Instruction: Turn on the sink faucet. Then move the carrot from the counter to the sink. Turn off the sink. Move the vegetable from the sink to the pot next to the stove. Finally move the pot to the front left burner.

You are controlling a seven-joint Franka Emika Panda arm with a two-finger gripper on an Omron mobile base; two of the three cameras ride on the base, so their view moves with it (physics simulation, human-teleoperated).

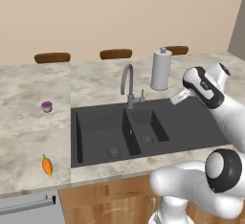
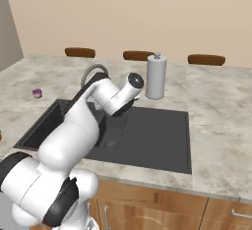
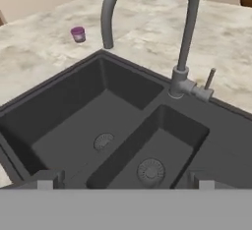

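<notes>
Behind the sink (image 1: pixel 191 127), a white paper-towel roll (image 1: pixel 161 69) stands upright on the counter (image 1: pixel 28 132), just to the right of the sink faucet (image 1: pixel 128 86) and closest of anything to the arm's path. Three brown chair backs (image 1: pixel 115 53) line the far edge of the worktop. Over on the left, a small purple cup (image 1: pixel 46 106) sits well apart from the basins, and nearer the front edge lies the carrot (image 1: pixel 47 165), on the stone, left of the big bowl, untouched.

The gripper (image 3: pixel 126 181) hangs over the sink's right side, above the flat drainer part, its fingers (image 3: pixel 45 180) spread wide with nothing between them. From the hand view the gooseneck rises dead ahead, small side lever (image 3: pixel 209 79) tilted up at its base, both round drains showing below.

Now the trouble spots: in the right base view the arm's own white links cover most of the faucet, leaving just the top of the arch (image 2: pixel 93 71), and they cover the left of the basins too. The carrot there is cut by the left frame edge, possibly just a sliver of it. No water runs from the spout.
</notes>
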